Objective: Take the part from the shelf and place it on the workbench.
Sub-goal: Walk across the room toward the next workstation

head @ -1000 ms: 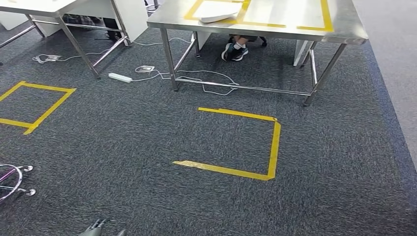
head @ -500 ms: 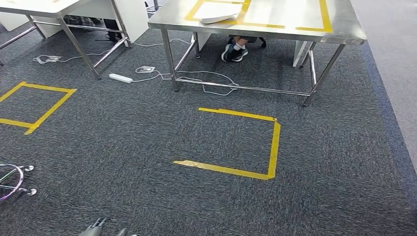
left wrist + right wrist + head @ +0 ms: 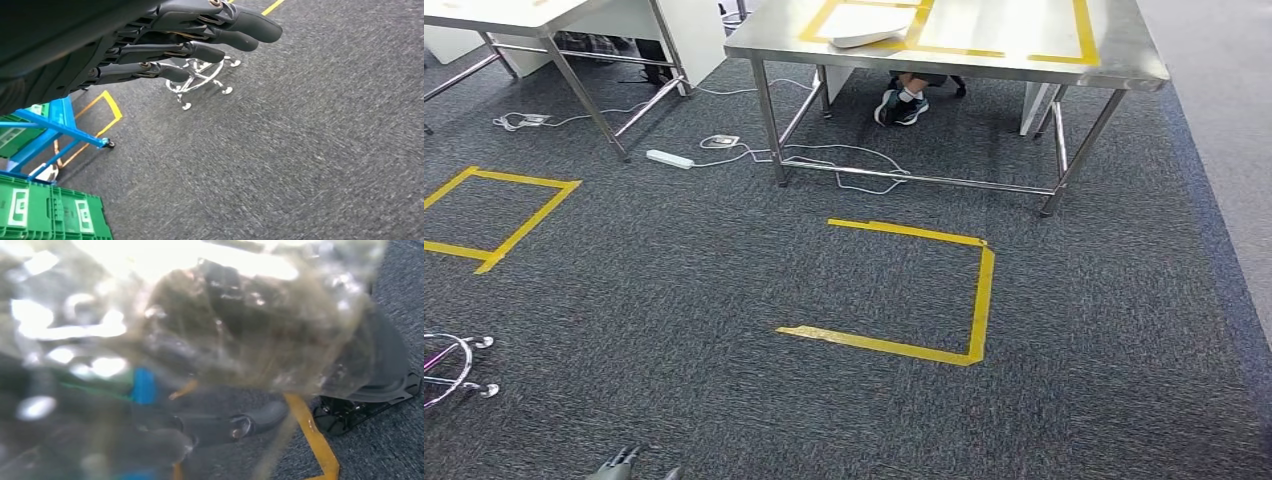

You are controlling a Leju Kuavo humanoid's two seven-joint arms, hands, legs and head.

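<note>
Your right hand (image 3: 220,427) is gripping the part (image 3: 240,325), a dark piece wrapped in a clear, crinkled plastic bag that is pressing up close to the wrist camera and glaring with reflections. One dark finger is showing below the bag, curling under it. Beyond the hand, a strip of yellow floor tape (image 3: 312,437) is running across the grey carpet (image 3: 395,450).

Your left hand (image 3: 165,42) is hanging with nothing in it, its dark fingers (image 3: 250,25) stretched out straight and slightly apart above the carpet. Just past the fingertips a chrome wheeled base (image 3: 200,77) is sitting on the floor. Back towards the wrist, a blue frame (image 3: 50,130) on castors and a green crate (image 3: 50,210) with white label marks are standing; you cannot read any writing on those marks.

Well ahead of both hands, in the head view, a steel table (image 3: 1024,60) marked with yellow tape is carrying a white tray (image 3: 864,30). A person's shoes (image 3: 901,105) are showing beneath it. Between you and the table, a yellow tape outline (image 3: 974,300) is lying on the carpet, and a white power strip (image 3: 669,158) with cables is lying off to the left.
</note>
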